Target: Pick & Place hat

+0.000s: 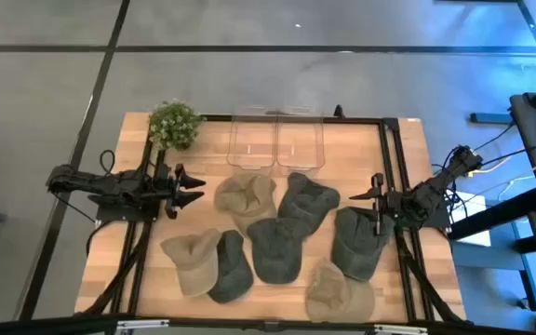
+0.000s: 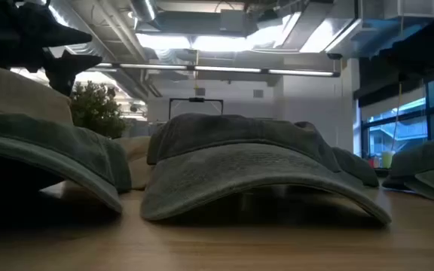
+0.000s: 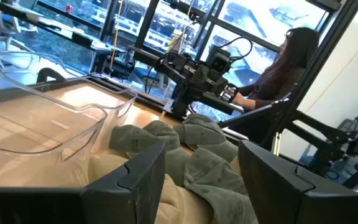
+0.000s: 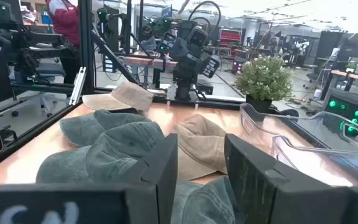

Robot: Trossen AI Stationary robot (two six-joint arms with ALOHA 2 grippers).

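Several caps lie crown up on the wooden table: tan ones (image 1: 245, 197) (image 1: 191, 261) (image 1: 339, 294) and dark green ones (image 1: 307, 198) (image 1: 277, 248) (image 1: 232, 268) (image 1: 359, 242). My left gripper (image 1: 192, 192) is open at the table's left, pointing at the tan cap (image 3: 160, 202), with green caps (image 3: 213, 171) beyond it. My right gripper (image 1: 361, 199) is open at the right, over the far edge of a green cap (image 4: 107, 142), facing a tan cap (image 4: 199, 146). Neither touches a cap.
Two clear plastic bins (image 1: 252, 144) (image 1: 301, 144) stand side by side at the far edge, and a small potted plant (image 1: 175, 124) stands at the far left corner. A black frame (image 1: 384, 149) borders the table. A person (image 3: 288, 59) sits beyond the right side.
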